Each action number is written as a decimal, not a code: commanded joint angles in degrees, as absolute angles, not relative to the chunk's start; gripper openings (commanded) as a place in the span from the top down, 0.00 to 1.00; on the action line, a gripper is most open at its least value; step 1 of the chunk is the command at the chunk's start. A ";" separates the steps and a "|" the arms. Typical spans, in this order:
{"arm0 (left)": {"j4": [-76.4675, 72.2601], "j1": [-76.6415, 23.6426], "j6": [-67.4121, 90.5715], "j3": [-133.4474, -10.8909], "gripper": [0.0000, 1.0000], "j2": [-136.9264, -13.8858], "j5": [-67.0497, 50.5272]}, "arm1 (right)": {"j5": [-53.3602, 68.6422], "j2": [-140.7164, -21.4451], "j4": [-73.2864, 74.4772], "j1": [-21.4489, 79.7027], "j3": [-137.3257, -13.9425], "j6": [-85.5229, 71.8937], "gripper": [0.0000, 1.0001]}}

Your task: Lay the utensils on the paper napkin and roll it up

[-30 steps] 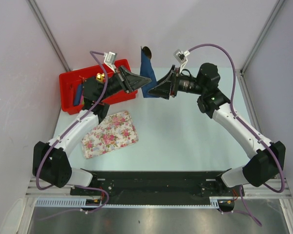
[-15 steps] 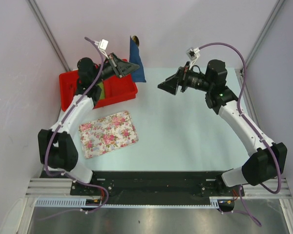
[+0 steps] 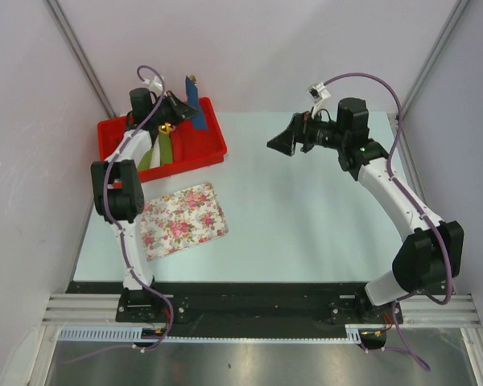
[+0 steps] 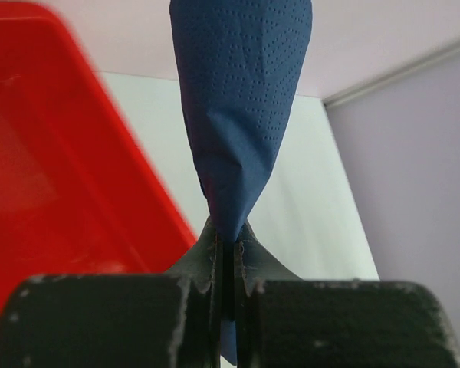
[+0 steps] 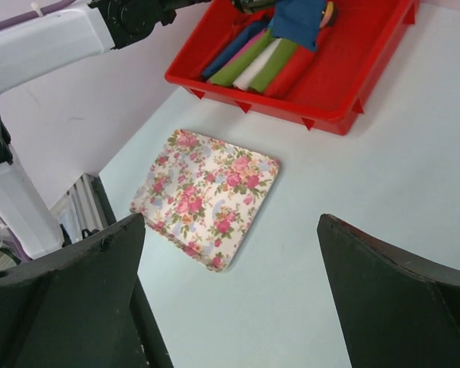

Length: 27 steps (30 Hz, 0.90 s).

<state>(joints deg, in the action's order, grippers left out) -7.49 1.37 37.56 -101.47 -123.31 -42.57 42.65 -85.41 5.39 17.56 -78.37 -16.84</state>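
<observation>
1. Now the left gripper [image 4: 228, 249], its fingers pressed tight, pinches the navy napkin roll [image 4: 241, 115], which points upward above the red bin [image 3: 213, 143] at the far left. A gold utensil tip [image 3: 191, 79] pokes from its top.
2. Further right, the right gripper [image 3: 280, 143] hovers over the table, fingers spread wide, holding nothing.
3. Best, I judge, to lower the roll beside the coloured rolls [image 5: 253, 61] before letting go, so nothing slides out or unrolls.

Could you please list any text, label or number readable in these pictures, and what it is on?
No readable text anywhere.
The navy napkin roll shows only embossed dots, the flowered tray only roses, and the red bin is plain.
The white cable tags are too small to read.
</observation>
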 commanded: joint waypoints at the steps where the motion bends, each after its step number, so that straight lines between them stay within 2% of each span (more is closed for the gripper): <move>1: -7.20 2.64 37.70 -106.53 1.00 -127.61 -39.73 | 40.61 -86.66 6.76 16.79 -81.74 -12.14 0.00; 5: -7.21 2.90 41.13 -108.19 1.00 -133.92 -38.86 | 39.11 -87.01 8.44 16.53 -81.21 -9.50 0.00; 12: 3.41 2.20 39.90 -115.83 1.00 -141.84 -37.44 | 37.27 -87.45 10.54 15.21 -79.72 -7.56 0.00; 27: 3.25 -1.32 43.15 -118.56 1.00 -148.01 -39.46 | 37.79 -90.17 14.50 12.39 -82.35 -5.89 0.00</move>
